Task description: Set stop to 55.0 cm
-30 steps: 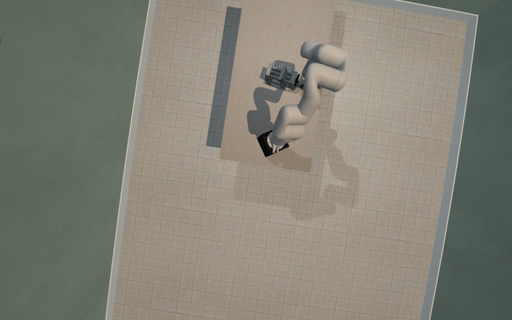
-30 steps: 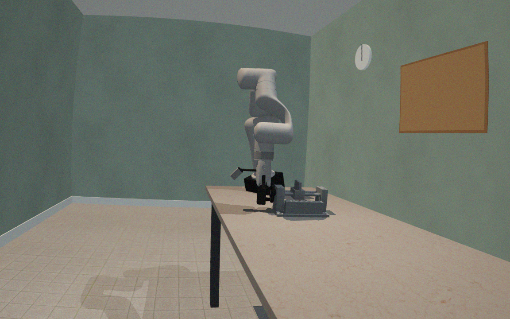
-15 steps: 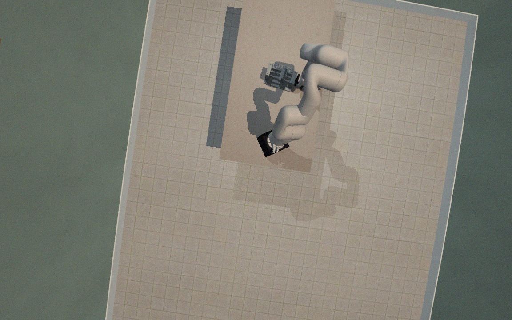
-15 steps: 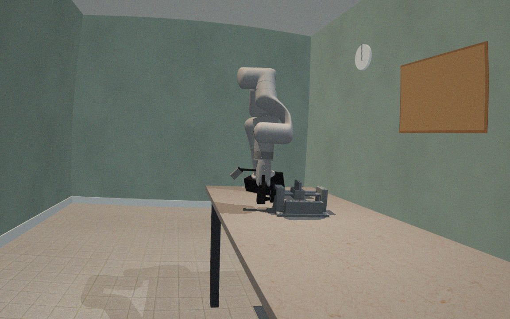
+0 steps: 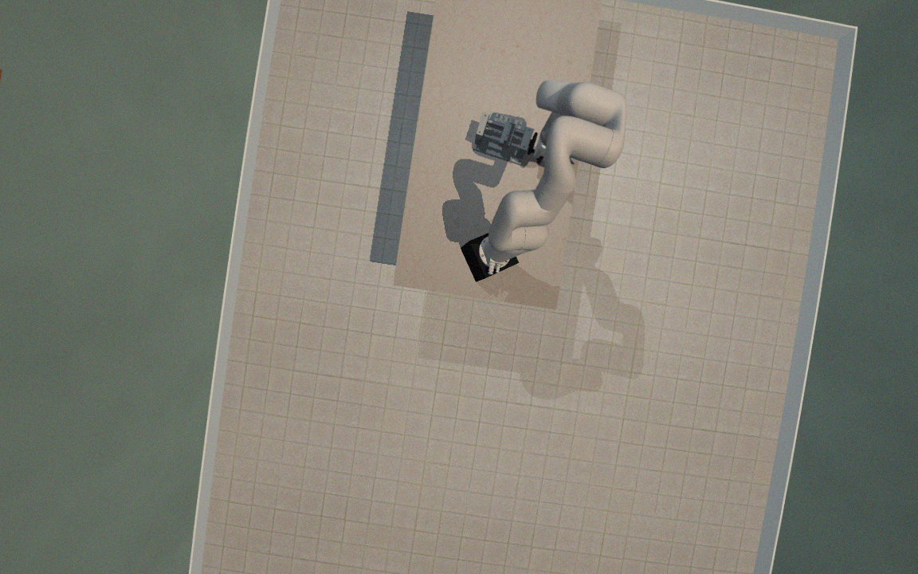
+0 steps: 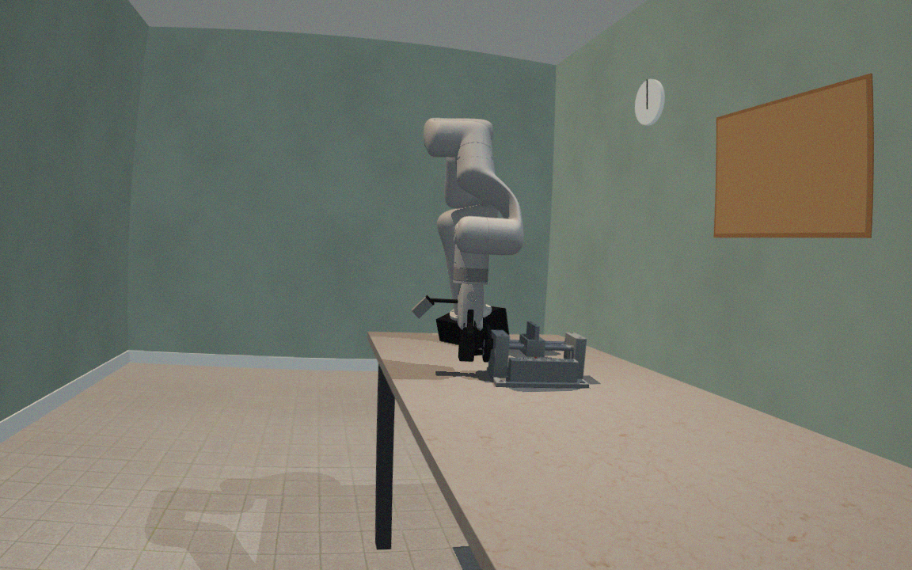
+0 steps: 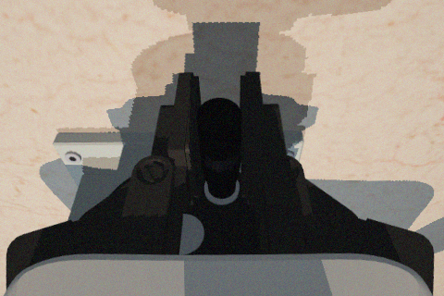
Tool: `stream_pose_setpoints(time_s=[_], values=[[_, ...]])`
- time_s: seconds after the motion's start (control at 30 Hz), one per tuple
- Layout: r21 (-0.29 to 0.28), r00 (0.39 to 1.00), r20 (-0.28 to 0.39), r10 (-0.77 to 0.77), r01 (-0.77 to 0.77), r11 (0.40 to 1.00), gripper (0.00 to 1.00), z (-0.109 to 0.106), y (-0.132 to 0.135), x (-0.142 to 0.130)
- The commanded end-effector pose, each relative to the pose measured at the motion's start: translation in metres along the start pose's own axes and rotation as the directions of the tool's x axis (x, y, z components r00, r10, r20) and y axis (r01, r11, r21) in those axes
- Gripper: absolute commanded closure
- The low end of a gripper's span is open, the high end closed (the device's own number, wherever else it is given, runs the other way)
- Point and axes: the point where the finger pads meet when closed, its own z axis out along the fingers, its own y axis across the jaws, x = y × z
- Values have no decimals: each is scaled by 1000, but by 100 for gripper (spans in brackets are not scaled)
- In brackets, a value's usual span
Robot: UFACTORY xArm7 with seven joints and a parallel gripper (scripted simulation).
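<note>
"Which step?"
"Setting the stop [image 5: 509, 135] [image 6: 532, 346], I'd judge; it sits mid-frame on its rods, scale unreadable."
"End effector [image 6: 472, 359] [image 7: 220, 99]?"
"Pinching the handwheel [image 5: 533, 143] [image 6: 488, 347] [image 7: 219, 134] grip."
"Next?"
"Turn until 55.0, then spread the fingers."

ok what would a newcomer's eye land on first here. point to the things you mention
The pale arm [image 5: 594, 143] [image 6: 491, 236], bent high over the table [image 5: 512, 42] [image 6: 644, 439]. Then the grey rig [image 5: 500, 136] [image 6: 543, 371] on the table beside the arm's dark hand [image 6: 472, 356] [image 7: 220, 99], and the orange-brown board [image 6: 792, 166] on the green wall at right in the exterior view.
</note>
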Motion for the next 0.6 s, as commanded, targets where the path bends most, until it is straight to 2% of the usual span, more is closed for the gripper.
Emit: stream_pose_setpoints(time_s=[0.0,0.57], values=[[0,1000,0,0,0,1000,94,-4,4,0],[0,1000,0,0,0,1000,94,-29,11,0]])
